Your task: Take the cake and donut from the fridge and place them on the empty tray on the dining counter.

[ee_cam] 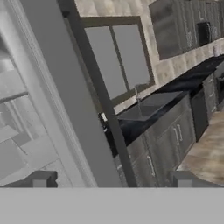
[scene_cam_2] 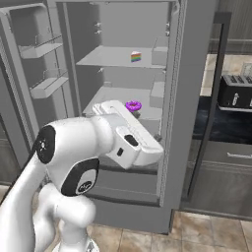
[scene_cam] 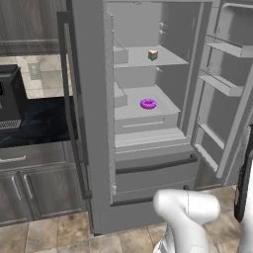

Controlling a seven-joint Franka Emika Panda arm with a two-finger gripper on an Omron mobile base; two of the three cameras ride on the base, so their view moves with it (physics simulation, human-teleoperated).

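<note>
Open fridge (scene_cam: pixel 94 148); arm reached out toward it, hand (ee_cam: pixel 111 179) open.

The fridge (scene_cam: pixel 94 123) looked like matt grey brushed steel outside, with smooth pale grey plastic-like shelves and door bins inside and a dark, faintly glossy bar handle (scene_cam: pixel 74 123). The donut (scene_cam: pixel 147 104) wore shiny purple-pink frosting; the cake (scene_cam: pixel 152 55) had smooth white icing. The counter top (scene_cam: pixel 39 126) was glossy black, the floor (scene_cam: pixel 59 234) matt tan tile, the toaster (scene_cam_2: pixel 235 92) dark with a slight sheen.
</note>
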